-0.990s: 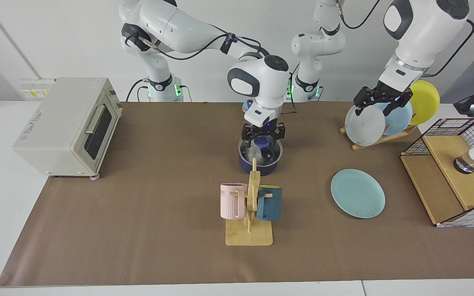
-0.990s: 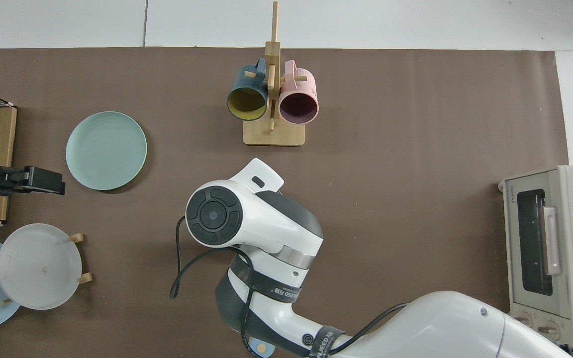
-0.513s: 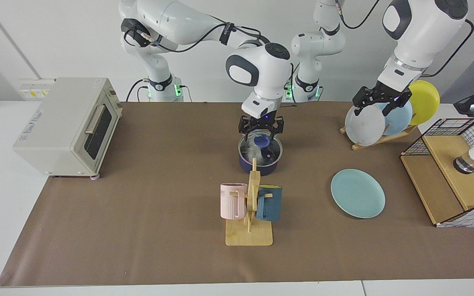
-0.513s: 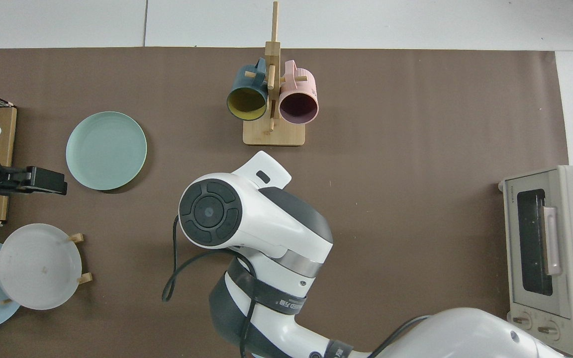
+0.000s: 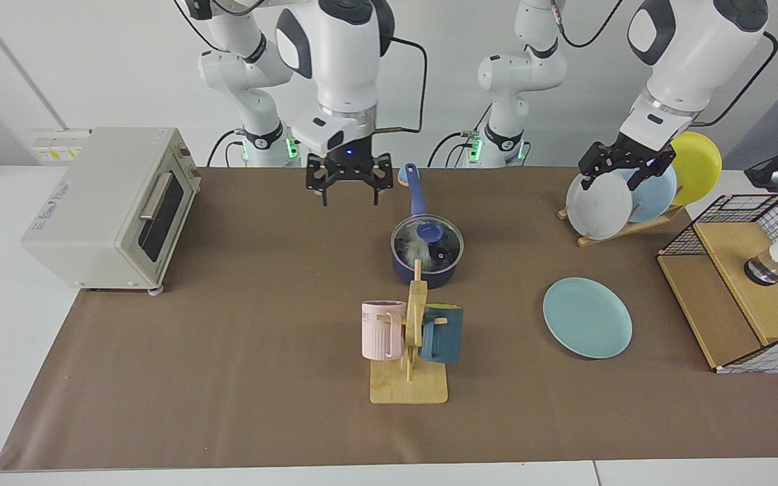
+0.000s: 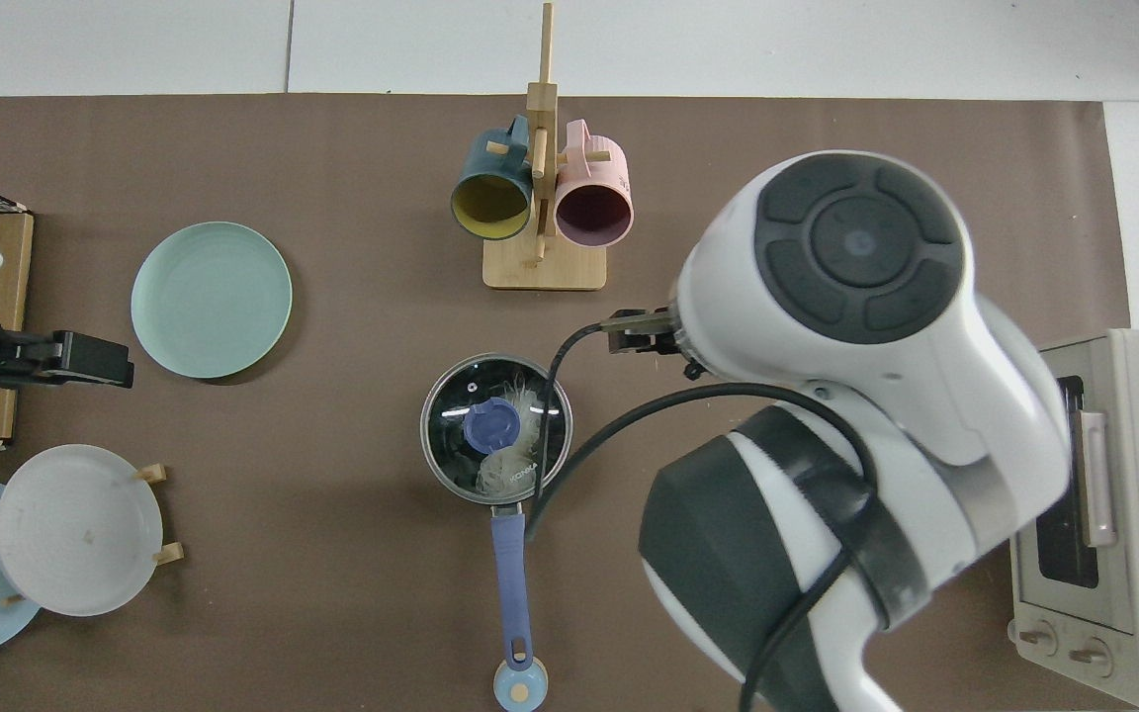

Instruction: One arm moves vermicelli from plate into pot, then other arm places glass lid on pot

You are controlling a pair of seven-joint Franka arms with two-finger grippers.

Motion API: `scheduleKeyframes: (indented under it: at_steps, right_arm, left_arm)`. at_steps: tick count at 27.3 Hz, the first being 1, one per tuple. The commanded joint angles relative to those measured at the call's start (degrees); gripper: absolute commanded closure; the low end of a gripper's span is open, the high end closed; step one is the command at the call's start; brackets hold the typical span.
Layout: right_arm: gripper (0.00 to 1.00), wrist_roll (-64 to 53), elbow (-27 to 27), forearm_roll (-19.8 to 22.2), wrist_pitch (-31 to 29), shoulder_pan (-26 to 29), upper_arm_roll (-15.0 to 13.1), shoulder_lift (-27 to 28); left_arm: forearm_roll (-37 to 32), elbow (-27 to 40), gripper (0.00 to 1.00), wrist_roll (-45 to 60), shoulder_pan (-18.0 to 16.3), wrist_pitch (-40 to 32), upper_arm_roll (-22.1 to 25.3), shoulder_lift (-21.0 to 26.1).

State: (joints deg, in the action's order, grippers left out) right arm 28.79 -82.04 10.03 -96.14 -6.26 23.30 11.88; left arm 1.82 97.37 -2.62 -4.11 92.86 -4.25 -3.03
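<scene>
Though seemingly finished, worth a check: right gripper raised near the pot, fingers apart and empty; left gripper waiting at the dish rack, fingers apart too. Plate bare, pot closed by the glass lid, vermicelli inside under it. Next, probably only to retreat and confirm the lid flat.

No lettering is visible on the glass lid, below and beside the raised right gripper. "TOSHIBA" is seemingly marked on the toaster oven, though barely legible. Lettering on the pink mug is too partial to be read.
</scene>
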Motion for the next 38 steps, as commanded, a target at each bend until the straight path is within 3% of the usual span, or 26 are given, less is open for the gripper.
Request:
scheduleKeyframes:
  at_steps: [1,5,17,22,38]
  right_arm:
    - [0.01,-7.6,-4.79,-3.52,-0.02,-0.15,-6.23,-3.97]
    - [0.01,-12.79,-6.11,-6.6,-0.1,0.02,-11.42,-5.73]
    - [0.01,-16.57,-12.09,-7.04,-4.32,0.55,-18.37,-9.07]
    - [0.01,-21.58,-12.27,-9.59,-4.32,0.46,-21.97,-8.63]
    - [0.01,-21.76,-11.12,-9.86,-2.3,0.73,-22.59,-8.72]
  left_arm:
    - [-0.15,-0.17,0.0,0.77,0.15,0.13,-0.06,-0.31]
    - [-0.15,-0.17,0.0,1.47,0.24,0.83,-0.58,-0.23]
    - [-0.15,0.01,0.0,2.44,0.15,3.47,-0.94,0.13]
    - [-0.24,0.1,0.0,1.21,0.15,3.82,-0.94,0.21]
    - [-0.24,0.01,0.0,1.12,0.15,3.82,-0.94,0.3]
